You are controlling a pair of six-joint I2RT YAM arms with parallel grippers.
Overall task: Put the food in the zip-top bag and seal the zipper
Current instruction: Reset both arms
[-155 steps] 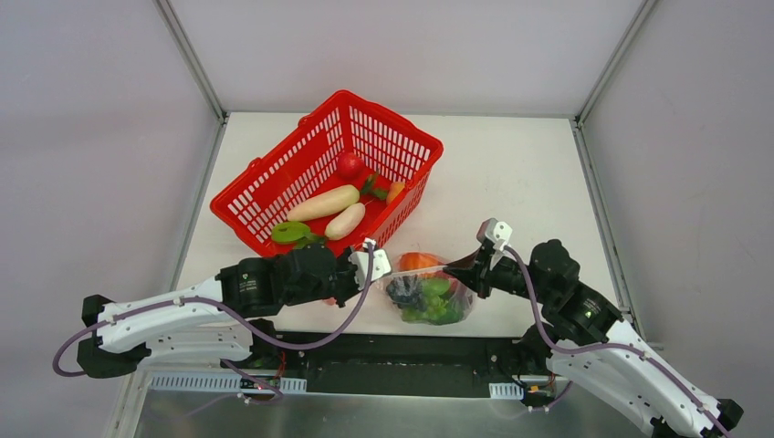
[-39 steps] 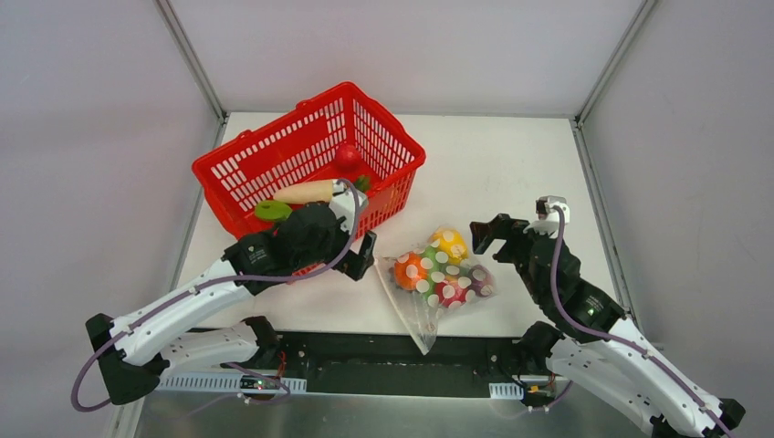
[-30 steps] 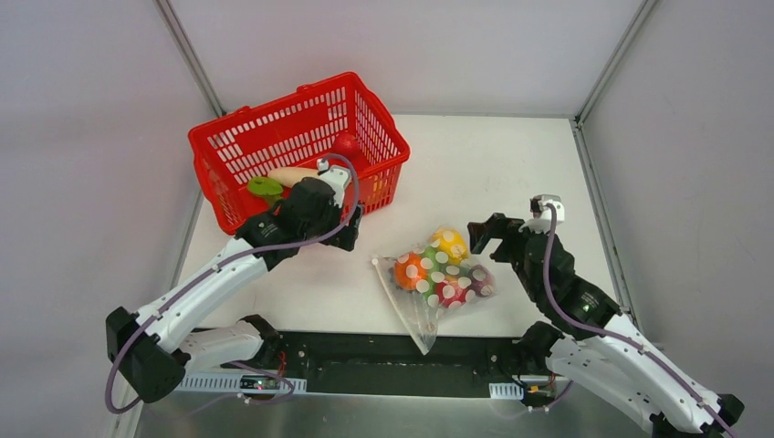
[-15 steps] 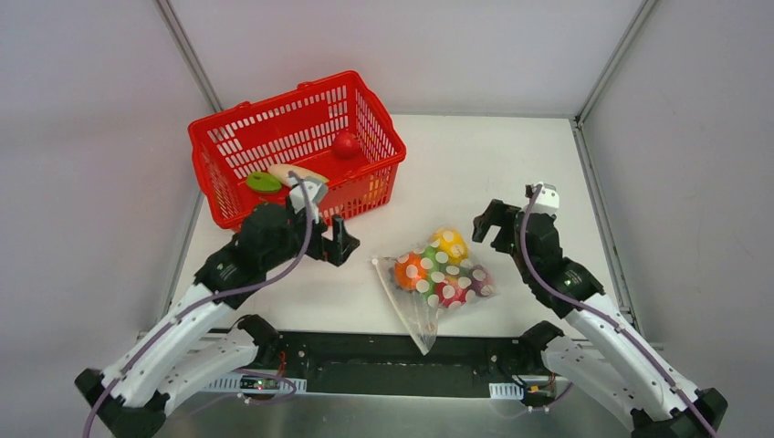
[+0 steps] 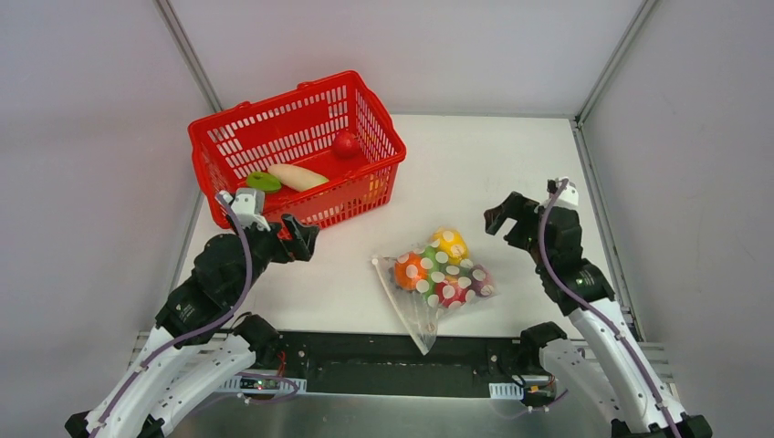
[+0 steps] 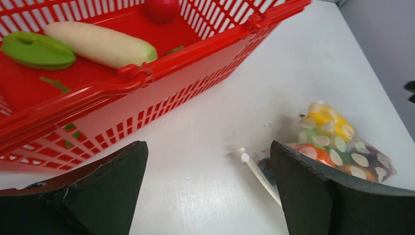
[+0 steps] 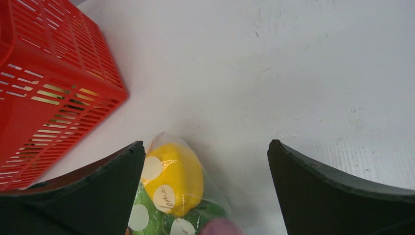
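Note:
The zip-top bag (image 5: pixel 440 278) lies flat on the table, clear with white dots. The food shows through it: orange (image 5: pixel 410 271), yellow (image 5: pixel 448 244), red (image 5: pixel 447 292), green and purple pieces. Its zipper (image 5: pixel 394 297) runs along the bag's left edge toward the near table edge, and it shows again in the left wrist view as the zipper (image 6: pixel 257 172). My left gripper (image 5: pixel 301 239) is open, left of the bag beside the basket's front wall. My right gripper (image 5: pixel 505 219) is open, above and right of the bag. Neither touches the bag (image 7: pixel 171 186).
A red slotted basket (image 5: pixel 274 96) stands at the back left. It holds a white radish (image 5: pixel 297 176), a plump green pepper (image 5: pixel 264 182) and a round red toy (image 5: pixel 345 143). In the left wrist view the basket's wall (image 6: pixel 147 105) is close ahead.
Five seconds ago both grippers held the bag up; it now lies flat. The basket was shifted back and left. Both arms have since drawn back from the bag with open grippers.

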